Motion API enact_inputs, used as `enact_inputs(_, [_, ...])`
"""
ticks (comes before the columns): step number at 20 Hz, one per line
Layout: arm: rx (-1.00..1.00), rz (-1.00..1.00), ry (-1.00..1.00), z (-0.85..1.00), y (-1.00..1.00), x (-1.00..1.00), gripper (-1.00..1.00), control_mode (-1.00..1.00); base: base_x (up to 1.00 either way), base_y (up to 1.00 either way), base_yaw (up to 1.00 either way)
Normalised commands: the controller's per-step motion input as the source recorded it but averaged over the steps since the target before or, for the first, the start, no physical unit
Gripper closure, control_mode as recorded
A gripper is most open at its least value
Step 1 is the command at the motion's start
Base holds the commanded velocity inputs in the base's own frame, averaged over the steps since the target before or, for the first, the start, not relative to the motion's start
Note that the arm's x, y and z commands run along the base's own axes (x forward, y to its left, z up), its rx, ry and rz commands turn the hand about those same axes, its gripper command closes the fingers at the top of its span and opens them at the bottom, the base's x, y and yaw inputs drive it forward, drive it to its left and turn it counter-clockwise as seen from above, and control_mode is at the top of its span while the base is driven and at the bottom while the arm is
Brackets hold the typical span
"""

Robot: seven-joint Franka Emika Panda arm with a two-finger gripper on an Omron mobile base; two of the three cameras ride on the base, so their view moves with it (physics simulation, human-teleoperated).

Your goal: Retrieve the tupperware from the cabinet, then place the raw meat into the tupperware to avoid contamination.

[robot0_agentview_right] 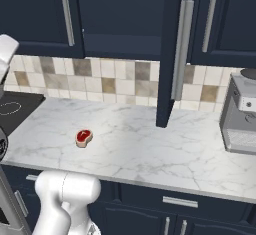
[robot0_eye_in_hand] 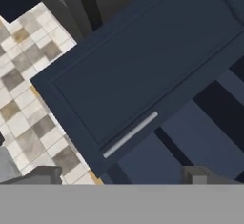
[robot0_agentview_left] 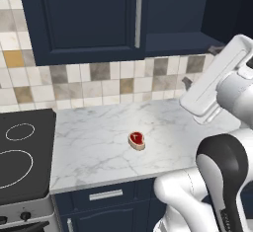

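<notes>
- With the jaws spread wide and nothing between them, the gripper (robot0_eye_in_hand: 124, 176) points at the cabinet (robot0_eye_in_hand: 143, 70); two blunt dark grey fingertips (robot0_eye_in_hand: 40, 175) stand far apart at the bottom of the hand view.
- Just beyond the fingers: a flat navy door with a recessed panel, matte, and a slim straight silver bar handle (robot0_eye_in_hand: 130, 134) running diagonally across the rolled view. Fingers not touching door or handle.
- Beside that door, the dark cabinet interior shows as navy shelf bands. Tupperware: can't make it out in there.
- Right base view: one cabinet door (robot0_agentview_right: 170, 54) stands swung out edge-on over the counter, long silver handle (robot0_agentview_right: 181, 49) on its face; neighbouring doors are closed.
- Tiled backsplash (robot0_agentview_left: 113, 80) below the cabinet: small square tiles in cream, beige, grey and tan.
- Raw meat (robot0_agentview_left: 137, 139) lies well below and apart from the gripper, flat on the countertop (robot0_agentview_left: 94, 147), out in the open. Small, roundish, glossy red with a tan fatty rim.
- Countertop is white marble with grey veining, smooth and flat-edged.
- Black glass cooktop (robot0_agentview_left: 22, 152) with white ring markings sits at the counter's left end.
- Boxy silver appliance (robot0_agentview_right: 240, 116) stands at the right end, well away from the meat.
- Navy drawer (robot0_agentview_left: 106, 195) with a short horizontal silver pull sits under the counter.
</notes>
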Motion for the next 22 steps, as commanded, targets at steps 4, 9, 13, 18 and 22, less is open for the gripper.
enact_inputs(4, [0.08,-0.01,0.00,0.00,-0.03,0.34,-1.00,-1.00,0.00,0.00,0.00])
enact_inputs(9, [0.13,0.01,0.00,0.00,-0.02,0.39,-1.00,-1.00,0.00,0.00,0.00])
enact_inputs(13, [0.18,0.05,0.00,0.00,-0.07,0.33,-1.00,-1.00,0.00,0.00,0.00])
enact_inputs(18, [0.16,0.08,-0.02,0.00,-0.03,0.24,-1.00,-1.00,0.00,0.00,0.00])
enact_inputs(22, [0.11,0.05,-0.05,0.00,0.00,0.17,-1.00,-1.00,0.00,0.00,0.00])
